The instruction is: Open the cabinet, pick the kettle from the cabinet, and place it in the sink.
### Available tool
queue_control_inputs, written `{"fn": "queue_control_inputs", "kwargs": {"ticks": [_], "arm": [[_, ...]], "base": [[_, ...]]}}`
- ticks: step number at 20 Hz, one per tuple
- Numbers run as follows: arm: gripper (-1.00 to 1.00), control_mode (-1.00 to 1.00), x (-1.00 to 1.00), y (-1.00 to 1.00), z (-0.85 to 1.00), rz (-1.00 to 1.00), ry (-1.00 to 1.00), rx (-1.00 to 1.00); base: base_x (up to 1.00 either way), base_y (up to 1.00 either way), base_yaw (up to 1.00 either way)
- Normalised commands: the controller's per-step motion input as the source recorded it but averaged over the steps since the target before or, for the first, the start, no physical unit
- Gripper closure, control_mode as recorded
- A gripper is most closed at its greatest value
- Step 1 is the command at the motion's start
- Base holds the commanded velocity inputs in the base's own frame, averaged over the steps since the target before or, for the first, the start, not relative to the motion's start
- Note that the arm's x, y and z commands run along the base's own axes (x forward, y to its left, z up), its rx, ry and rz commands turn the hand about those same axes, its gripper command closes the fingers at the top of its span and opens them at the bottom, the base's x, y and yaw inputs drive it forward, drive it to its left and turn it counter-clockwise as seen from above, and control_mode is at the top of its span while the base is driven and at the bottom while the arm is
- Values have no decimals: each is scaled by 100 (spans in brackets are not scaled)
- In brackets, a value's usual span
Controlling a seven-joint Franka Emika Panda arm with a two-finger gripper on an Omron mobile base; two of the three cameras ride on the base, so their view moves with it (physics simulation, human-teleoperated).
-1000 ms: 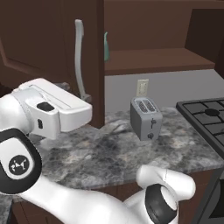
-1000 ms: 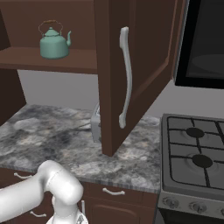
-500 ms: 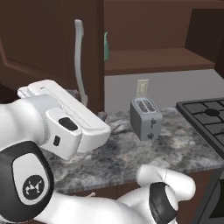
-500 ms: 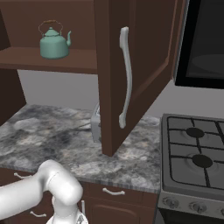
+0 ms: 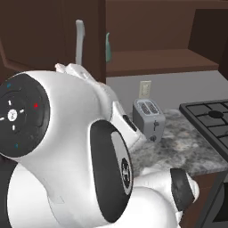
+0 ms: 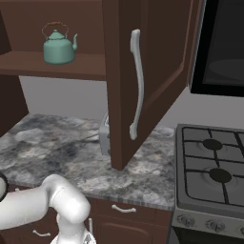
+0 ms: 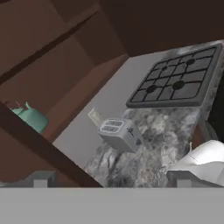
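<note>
In left base view, open door hides most of kettle (image 5: pixel 108 46).

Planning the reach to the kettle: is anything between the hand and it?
Partly. In the hand view the open cabinet door's edge crosses just below the kettle. In the right base view the kettle stands alone on the shelf.

In the left base view the open cabinet (image 5: pixel 58 40) door hides all but a sliver of the kettle (image 5: pixel 108 46), and the door in the right base view covers most of the toaster (image 6: pixel 104 139).
</note>
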Motion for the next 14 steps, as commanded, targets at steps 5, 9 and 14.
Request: {"fn": "queue_control_inputs", "kwargs": {"ticks": [5,9,14], "arm": [[-100,-100,-16,-41,11,15,0,39],[-100,-100,-2,-37,10,8,5,34],[-100,-100,3,-34,7,8,5,31]], "base": [[0,0,0],[0,0,0],[0,0,0]]}}
